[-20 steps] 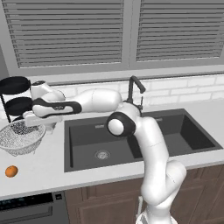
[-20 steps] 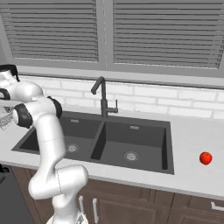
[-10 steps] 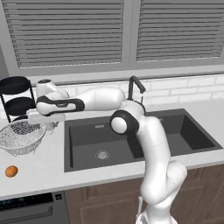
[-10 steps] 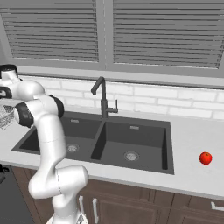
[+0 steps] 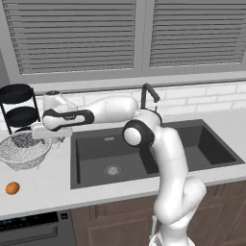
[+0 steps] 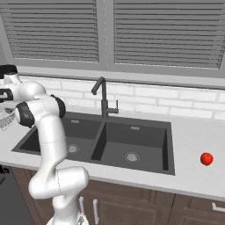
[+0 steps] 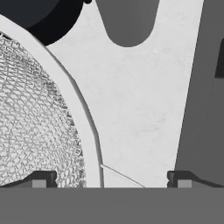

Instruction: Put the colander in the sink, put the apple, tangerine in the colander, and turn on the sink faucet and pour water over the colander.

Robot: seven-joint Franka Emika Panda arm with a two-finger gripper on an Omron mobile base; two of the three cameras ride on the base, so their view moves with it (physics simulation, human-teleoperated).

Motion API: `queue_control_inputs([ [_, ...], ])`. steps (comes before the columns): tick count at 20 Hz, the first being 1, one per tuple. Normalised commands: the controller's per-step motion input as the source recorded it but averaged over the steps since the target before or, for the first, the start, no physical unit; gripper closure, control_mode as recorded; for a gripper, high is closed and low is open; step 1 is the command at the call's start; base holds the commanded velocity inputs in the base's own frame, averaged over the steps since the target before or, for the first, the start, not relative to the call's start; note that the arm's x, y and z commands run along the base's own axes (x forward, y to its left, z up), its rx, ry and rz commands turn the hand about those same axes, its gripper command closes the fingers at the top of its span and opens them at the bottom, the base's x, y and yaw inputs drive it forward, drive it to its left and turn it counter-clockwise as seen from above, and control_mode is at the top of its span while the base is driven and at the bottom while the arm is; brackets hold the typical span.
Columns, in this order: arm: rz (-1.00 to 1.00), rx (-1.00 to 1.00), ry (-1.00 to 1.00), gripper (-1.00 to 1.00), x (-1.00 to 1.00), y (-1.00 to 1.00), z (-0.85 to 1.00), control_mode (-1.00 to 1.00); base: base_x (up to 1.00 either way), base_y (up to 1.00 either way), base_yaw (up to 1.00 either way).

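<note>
Colander (image 7: 39, 113) rim sits between spread gripper (image 7: 109, 179) tips.

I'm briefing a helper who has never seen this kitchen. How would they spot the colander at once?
Start at the dark double sink under the window and look along the counter to its left. There, in front of the black three-tier rack, sits the colander: a wide white-grey wire-mesh bowl with a pale rim, far bigger than the small tangerine lying nearer the counter's front edge.
</note>
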Motion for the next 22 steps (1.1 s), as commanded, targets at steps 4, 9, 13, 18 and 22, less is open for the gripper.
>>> queue_control_inputs([
  [4,0.0,0.09,0.0,-1.0,0.0,0.0,-0.02,-1.0,0.0,0.0,0.0],
  [9,0.0,0.09,0.0,-1.0,-0.04,-0.04,0.0,-1.0,0.0,0.0,0.0],
  [13,0.0,0.08,0.0,-1.0,-0.11,-0.01,0.0,-1.0,0.0,0.0,0.0],
  [18,0.0,0.03,0.0,-1.0,-0.03,0.0,-0.01,-1.0,0.0,0.0,0.0],
  [22,0.0,0.0,0.0,-1.0,0.0,0.0,-0.03,-1.0,0.0,0.0,0.0],
])
